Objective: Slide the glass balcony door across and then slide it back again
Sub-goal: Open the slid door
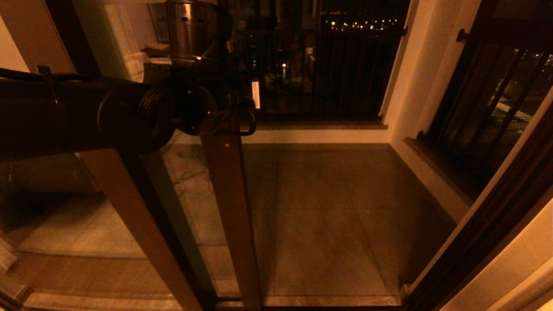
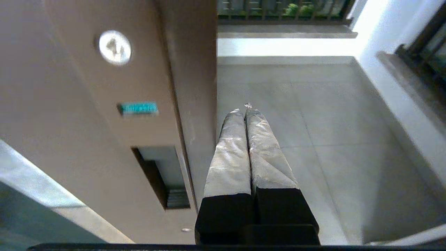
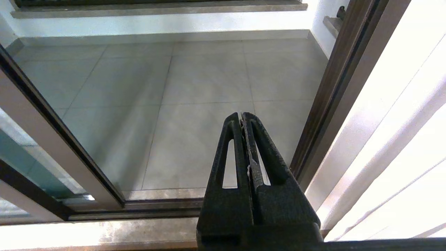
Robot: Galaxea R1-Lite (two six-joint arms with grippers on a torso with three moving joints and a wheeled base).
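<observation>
The right pincer [image 3: 245, 116] hangs low by the door track [image 3: 139, 204], its two black fingers pressed tight together with nothing between them. It points out over the balcony floor [image 3: 195, 115], with the dark door frame [image 3: 331, 87] just beside it.

The left arm [image 1: 65, 116] reaches across from the left in the head view, up at the height of the door's handle. The left pincer [image 2: 246, 111] is closed too, its two grey wrapped fingers [image 2: 228, 153] touching all the way down. It holds nothing. It sits right beside the edge of the door's stile [image 2: 195, 87], on the open side, close against it.

The door [image 1: 229, 194] stands near the middle of the opening, with its brown stile running from top to bottom. The way to the right of it is open to the balcony. On the stile, the left wrist view shows a round silver lock [image 2: 114, 47], a small green label [image 2: 138, 108] and a dark handle slot [image 2: 162, 177]. Left of the door is another brown post [image 1: 142, 229] with glass.

Farther off is the tiled floor, then a low white wall [image 1: 319, 136], and dark railings [image 1: 319, 73] with small lights beyond.
</observation>
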